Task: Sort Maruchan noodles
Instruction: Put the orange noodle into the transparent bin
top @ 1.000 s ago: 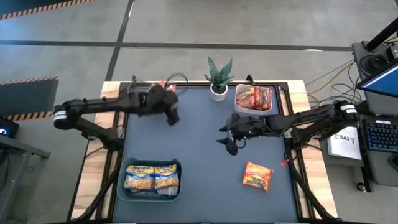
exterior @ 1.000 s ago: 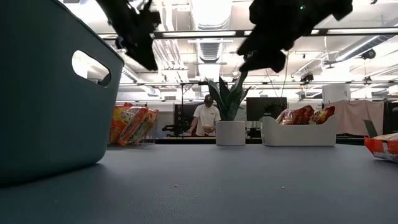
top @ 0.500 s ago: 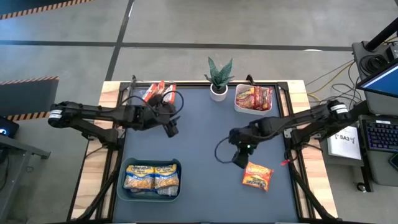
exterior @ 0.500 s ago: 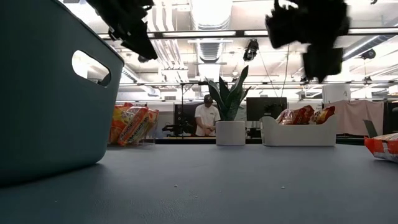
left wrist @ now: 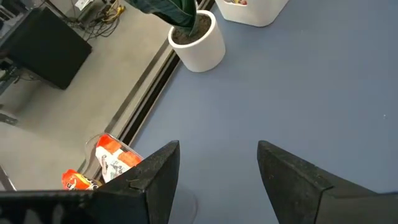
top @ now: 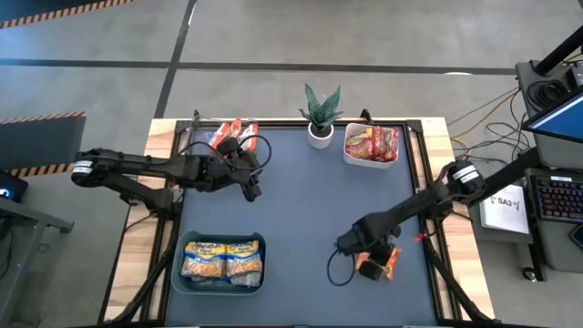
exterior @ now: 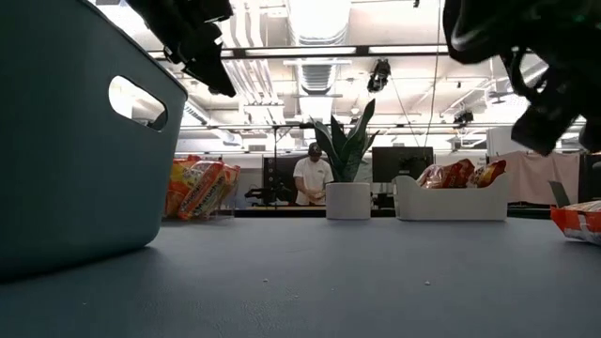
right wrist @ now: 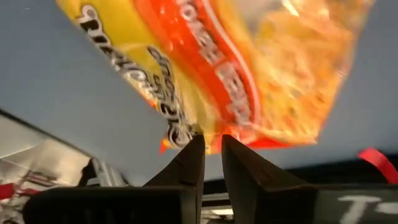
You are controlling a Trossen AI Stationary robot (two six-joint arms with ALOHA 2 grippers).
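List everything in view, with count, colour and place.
Orange noodle packet: one, near right of table, pinched at its edge.
Teal bin: one, near left, two yellow-and-blue packets inside.
White bin: one, far right, red packets inside.
Orange-red packets: a few, far left edge.
Potted plant: one, green, white pot, far centre.
Person: one, white shirt, beyond the table.
Left gripper: open, above far left.
Right gripper: shut on orange packet.

orange packet (top: 380, 264) flat, table right | yellow packets (top: 222, 258) in teal bin
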